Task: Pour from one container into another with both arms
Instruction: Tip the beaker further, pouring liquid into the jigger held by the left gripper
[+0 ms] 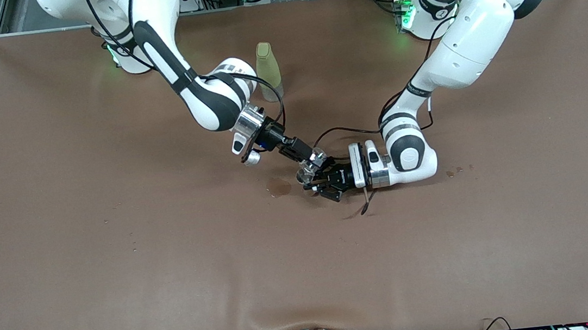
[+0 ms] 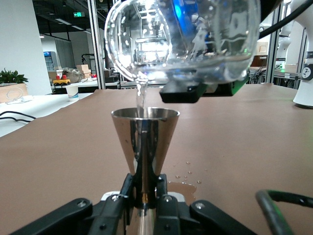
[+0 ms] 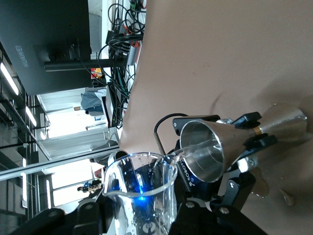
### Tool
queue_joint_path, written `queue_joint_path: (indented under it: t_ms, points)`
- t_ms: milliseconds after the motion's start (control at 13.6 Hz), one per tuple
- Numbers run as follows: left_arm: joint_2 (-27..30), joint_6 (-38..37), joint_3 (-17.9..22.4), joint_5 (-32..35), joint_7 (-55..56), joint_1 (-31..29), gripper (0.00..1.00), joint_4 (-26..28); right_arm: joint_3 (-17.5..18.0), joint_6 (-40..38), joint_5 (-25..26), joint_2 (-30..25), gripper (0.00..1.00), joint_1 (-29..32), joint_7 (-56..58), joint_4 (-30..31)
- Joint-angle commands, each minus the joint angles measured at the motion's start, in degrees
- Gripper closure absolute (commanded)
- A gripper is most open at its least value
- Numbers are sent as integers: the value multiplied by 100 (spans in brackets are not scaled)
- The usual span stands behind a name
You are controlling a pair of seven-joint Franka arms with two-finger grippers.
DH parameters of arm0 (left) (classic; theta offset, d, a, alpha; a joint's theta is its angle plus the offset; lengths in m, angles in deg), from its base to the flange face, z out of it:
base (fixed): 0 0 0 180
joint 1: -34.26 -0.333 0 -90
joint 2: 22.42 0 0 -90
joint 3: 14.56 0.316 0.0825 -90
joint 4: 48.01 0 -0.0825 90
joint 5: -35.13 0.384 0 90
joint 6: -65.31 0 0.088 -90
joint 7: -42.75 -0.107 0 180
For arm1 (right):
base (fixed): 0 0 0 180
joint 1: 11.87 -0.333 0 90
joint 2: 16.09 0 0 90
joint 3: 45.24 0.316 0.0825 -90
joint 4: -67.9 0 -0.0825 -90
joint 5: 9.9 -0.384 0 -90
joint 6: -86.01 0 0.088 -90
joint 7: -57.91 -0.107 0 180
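- The clear glass cup (image 2: 183, 36) is smooth, round-bodied and colourless, glinting white and blue; it hangs tipped over the metal cup, lip down, with a thin stream of water running from its lip into the mouth below.
- The right end effector (image 1: 311, 162) is clamped on this glass cup over the middle of the table (image 1: 118, 260); the right wrist view shows its black fingers pressed against the glass walls.
- The receiving vessel is a metal cone (image 2: 145, 142), polished and mirror-like, with a wide round rim tapering to a narrow waist; the right wrist view shows a 2nd, flared cone (image 3: 286, 120) below the waist, so it has an hourglass shape.
- The left end effector (image 1: 328, 182) grips the metal cone at the waist, fingers closed tight on it, low over the table's middle, toward the left arm's end from the glass cup.
- From the front the 2 vessels are a small glinting cluster; only the wrist views show the stream and the cone's steel surface.
- The left wrist view shows droplets and a small puddle (image 2: 183, 186) on the brown, matte table covering near the cone; the front view shows a dark wet patch (image 1: 278, 187) beside the end effectors.
- A tall yellow-green bottle (image 1: 268, 71) with a smooth rounded top stands upright, farther from the front camera than the end effectors.
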Motion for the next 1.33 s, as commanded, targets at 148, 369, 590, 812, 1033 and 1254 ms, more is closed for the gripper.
queue_joint_path:
  t_ms: [148,369,590,812,1033,1254]
  points:
    - [-60,55,1,-161,20,56,100,-119,-9,178,-1051,-272,89,24,79,133]
    - [-60,55,1,-161,20,47,100,-127,-9,214,-1051,-325,89,32,70,134]
    - [-60,55,1,-152,126,56,100,-119,0,214,-1051,-308,89,59,53,133]
    - [-51,55,1,-152,126,56,100,-127,-9,275,-1051,-264,88,50,-307,133]
    - [-51,64,1,-161,134,56,100,-127,0,249,-1051,-237,88,59,-517,133]
    - [-34,64,1,-161,134,56,100,-127,-9,240,-1051,-246,92,59,-607,125]
